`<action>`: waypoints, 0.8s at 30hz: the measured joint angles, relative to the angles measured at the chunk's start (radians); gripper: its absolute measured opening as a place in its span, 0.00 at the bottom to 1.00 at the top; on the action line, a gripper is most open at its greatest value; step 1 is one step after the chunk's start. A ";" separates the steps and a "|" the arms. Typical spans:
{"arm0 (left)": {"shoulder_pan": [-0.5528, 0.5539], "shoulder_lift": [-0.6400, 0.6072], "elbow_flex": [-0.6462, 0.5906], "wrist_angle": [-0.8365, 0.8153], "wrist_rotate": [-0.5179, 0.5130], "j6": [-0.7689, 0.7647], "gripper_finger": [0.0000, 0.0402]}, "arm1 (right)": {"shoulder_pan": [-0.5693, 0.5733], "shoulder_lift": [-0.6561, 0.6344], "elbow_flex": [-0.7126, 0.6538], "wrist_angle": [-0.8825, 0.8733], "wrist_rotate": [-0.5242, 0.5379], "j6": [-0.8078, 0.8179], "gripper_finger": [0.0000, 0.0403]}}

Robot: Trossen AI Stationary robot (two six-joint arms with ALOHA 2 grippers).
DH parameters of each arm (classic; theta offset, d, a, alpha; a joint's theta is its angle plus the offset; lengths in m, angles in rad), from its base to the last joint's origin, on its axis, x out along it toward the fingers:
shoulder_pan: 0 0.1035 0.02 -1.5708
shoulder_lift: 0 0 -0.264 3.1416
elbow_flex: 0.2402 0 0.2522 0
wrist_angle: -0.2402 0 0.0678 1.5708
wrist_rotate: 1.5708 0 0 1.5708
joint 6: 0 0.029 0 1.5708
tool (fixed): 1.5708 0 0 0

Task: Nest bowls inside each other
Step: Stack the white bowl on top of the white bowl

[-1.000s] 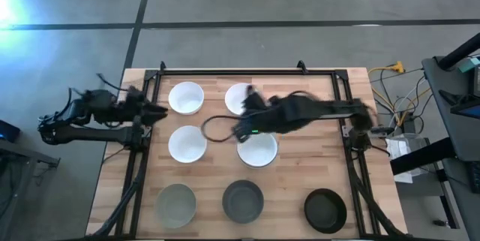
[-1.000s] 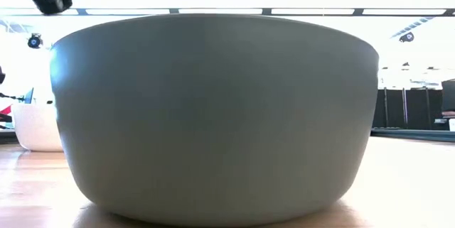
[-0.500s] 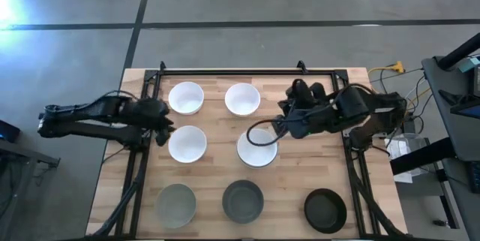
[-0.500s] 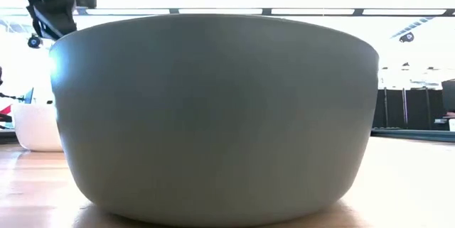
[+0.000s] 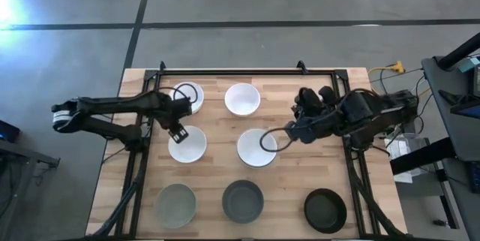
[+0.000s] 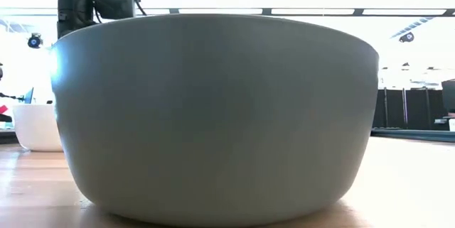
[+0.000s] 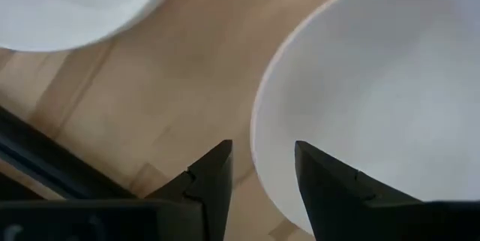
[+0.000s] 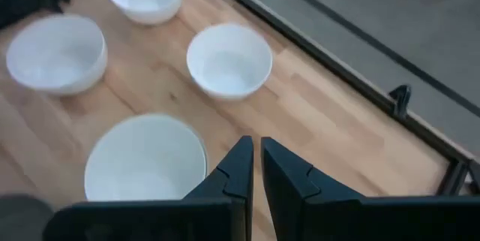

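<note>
Seven bowl spots show in the high view. White bowls stand at far left (image 5: 192, 93), far middle (image 5: 242, 99), middle left (image 5: 189, 147) and centre (image 5: 255, 151). Along the near edge stand a beige-grey bowl (image 5: 175, 204), a grey bowl (image 5: 244, 201) and a black bowl (image 5: 325, 210). My left gripper (image 5: 178, 130) is open over the middle-left bowl's far rim. In its wrist view the rim (image 7: 259, 132) runs between the fingers of the gripper (image 7: 261, 162), one inside, one outside. My right gripper (image 5: 289, 131) (image 8: 256, 164) is shut, just right of the centre bowl (image 8: 142, 158).
A black frame rail (image 5: 247, 70) runs along the table's far edge, with rails down both sides. A cable loop (image 5: 267, 140) hangs over the centre bowl's right rim. In the low view the grey bowl (image 6: 213, 114) fills the picture; bare wood (image 5: 315, 162) lies on the right.
My left gripper has come down, stopping over the middle-left white bowl's far rim. My right gripper has drawn back from above the centre white bowl toward the table's right side.
</note>
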 joint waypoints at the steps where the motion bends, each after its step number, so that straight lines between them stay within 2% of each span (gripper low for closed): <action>1: 0.011 0.004 0.000 0.003 0.008 0.011 0.32 | 0.011 -0.015 -0.029 0.006 -0.003 0.012 0.06; 9: 0.062 0.039 -0.019 0.047 0.082 0.024 0.32 | 0.105 -0.144 -0.234 0.103 -0.005 0.115 0.06; 14: 0.076 0.085 -0.055 0.073 0.090 0.024 0.32 | 0.151 -0.206 -0.342 0.205 -0.005 0.148 0.06; 18: 0.086 0.129 -0.116 0.115 0.115 0.024 0.32 | 0.178 -0.230 -0.403 0.290 -0.005 0.149 0.06; 21: 0.086 0.145 -0.152 0.164 0.170 0.024 0.32 | 0.188 -0.233 -0.428 0.320 -0.005 0.149 0.06; 24: 0.086 0.153 -0.165 0.170 0.208 0.024 0.28 | 0.191 -0.221 -0.436 0.324 -0.005 0.149 0.06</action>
